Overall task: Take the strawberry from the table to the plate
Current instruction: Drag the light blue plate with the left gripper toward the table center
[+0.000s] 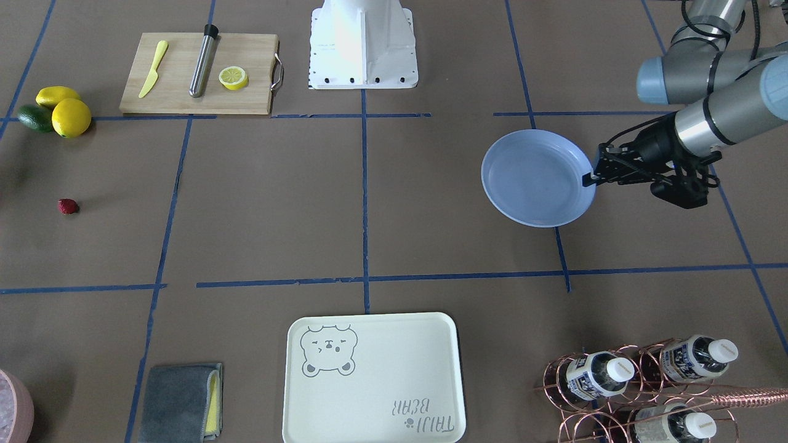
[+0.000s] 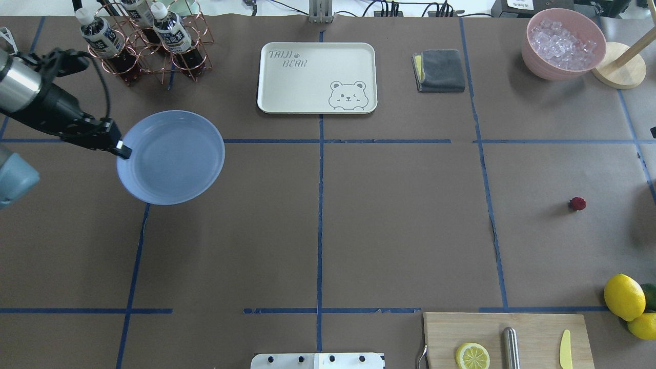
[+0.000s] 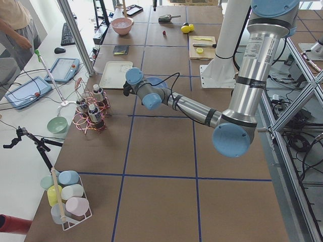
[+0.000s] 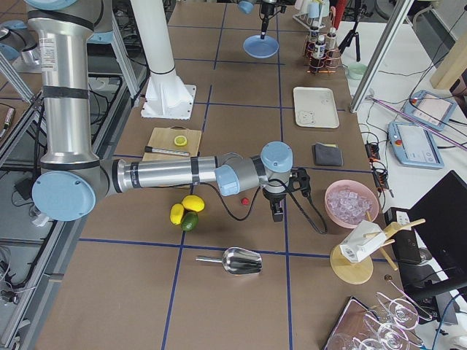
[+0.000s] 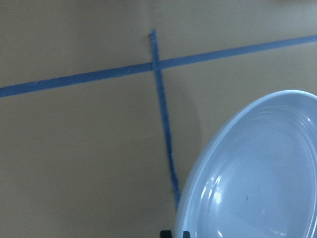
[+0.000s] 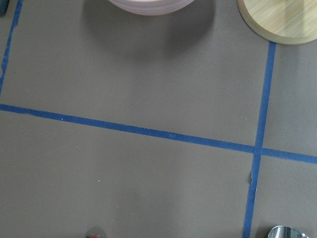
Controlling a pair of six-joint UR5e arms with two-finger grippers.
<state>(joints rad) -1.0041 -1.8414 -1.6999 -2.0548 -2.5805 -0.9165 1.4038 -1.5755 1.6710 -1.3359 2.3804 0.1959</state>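
Observation:
The strawberry (image 1: 68,206) is a small dark-red berry lying alone on the brown table (image 1: 271,203), on the robot's right side (image 2: 577,204). The light-blue plate (image 2: 171,156) is far across the table on the left side (image 1: 538,178). My left gripper (image 2: 122,149) is shut on the plate's near rim, and its fingertips (image 5: 173,233) show at the bottom of the left wrist view. My right gripper (image 4: 277,211) shows best in the exterior right view, hovering just beside the strawberry (image 4: 245,200); I cannot tell if it is open or shut. The berry peeks in at the right wrist view's bottom edge (image 6: 94,234).
Two lemons (image 1: 64,111) and an avocado (image 1: 34,118) lie near the strawberry. A cutting board (image 1: 200,74) carries a knife, a metal cylinder and a lemon half. A cream bear tray (image 2: 318,77), grey cloth (image 2: 441,70), pink ice bowl (image 2: 562,43) and bottle rack (image 2: 143,41) line the far side.

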